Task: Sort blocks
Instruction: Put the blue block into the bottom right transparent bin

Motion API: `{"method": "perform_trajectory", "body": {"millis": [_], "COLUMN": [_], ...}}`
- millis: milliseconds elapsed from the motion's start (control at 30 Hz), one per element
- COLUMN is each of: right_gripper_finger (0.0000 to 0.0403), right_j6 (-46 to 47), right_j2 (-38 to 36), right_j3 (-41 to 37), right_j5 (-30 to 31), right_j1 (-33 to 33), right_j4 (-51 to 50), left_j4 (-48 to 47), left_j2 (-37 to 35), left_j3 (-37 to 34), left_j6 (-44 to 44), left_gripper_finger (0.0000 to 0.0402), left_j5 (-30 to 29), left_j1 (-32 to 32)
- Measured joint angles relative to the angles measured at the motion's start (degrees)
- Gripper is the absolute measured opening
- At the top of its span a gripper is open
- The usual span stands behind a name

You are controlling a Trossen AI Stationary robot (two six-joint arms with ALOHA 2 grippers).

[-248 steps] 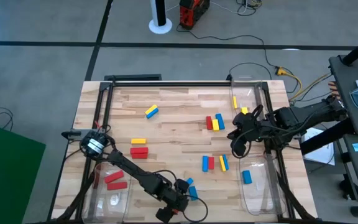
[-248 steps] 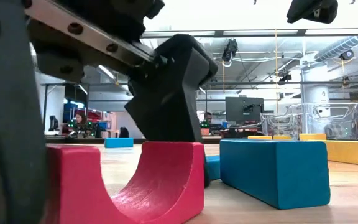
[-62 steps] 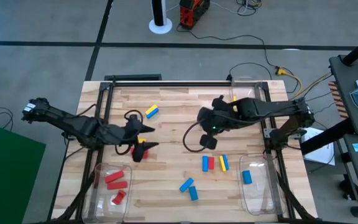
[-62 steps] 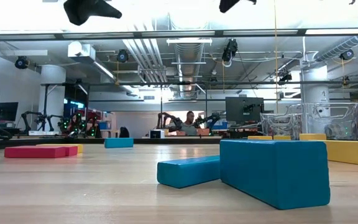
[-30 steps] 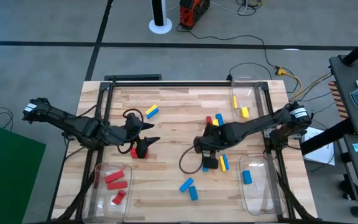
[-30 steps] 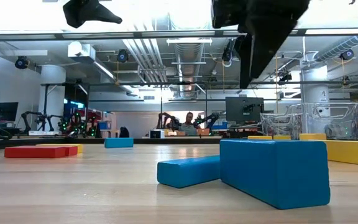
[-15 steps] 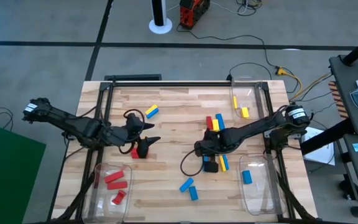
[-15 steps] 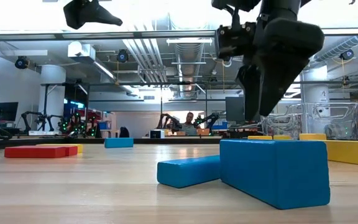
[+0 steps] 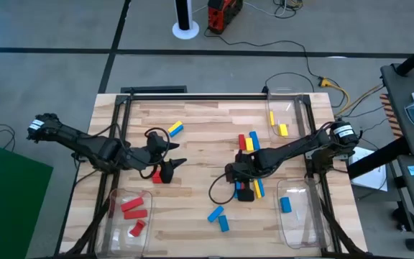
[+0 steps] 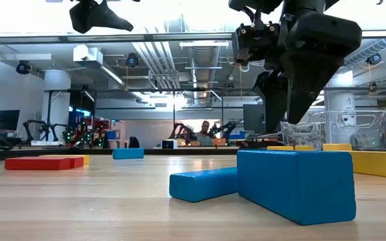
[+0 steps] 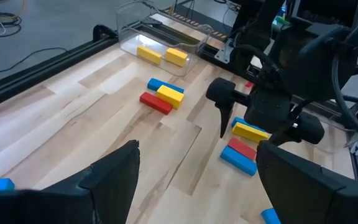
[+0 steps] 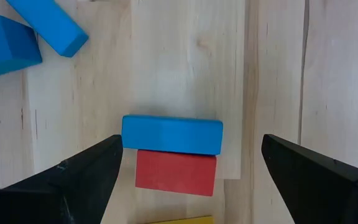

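Hovering open, right pincer (image 12: 185, 180) straddles blue block (image 12: 171, 134).

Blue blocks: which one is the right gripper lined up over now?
The blue block in the blue-red-yellow-blue row, between the open right gripper's fingers, touching the red block. The other blue pair lies apart.

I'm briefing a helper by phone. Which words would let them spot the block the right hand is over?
Find the right hand, open, low over the table's middle right. Under it lie four blocks side by side: blue, red, yellow, blue. The block is the blue one lying between the fingers and touching the red block, on the side toward two loose blue blocks.
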Motion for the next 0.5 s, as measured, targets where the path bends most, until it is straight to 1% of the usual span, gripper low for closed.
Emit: {"method": "perform_trajectory", "body": {"millis": [167,500], "right_gripper_finger": [0.0397,0.0396], "right_j6": [0.8,2.9], "right_j2": [0.0,0.0], "right_j3": [-0.7,-0.6], "right_j5": [0.0,1.5], "right_j1": [0.0,0.0], "right_j4": [0.1,2.9], "left_j4": [0.0,0.0], "left_j2": [0.1,0.4], "left_j3": [0.0,0.0], "left_j6": [0.0,-0.1], "left_gripper_finger": [0.0294,0.0294], "left_j5": [0.0,0.0], "left_j1": [0.0,0.0]}}
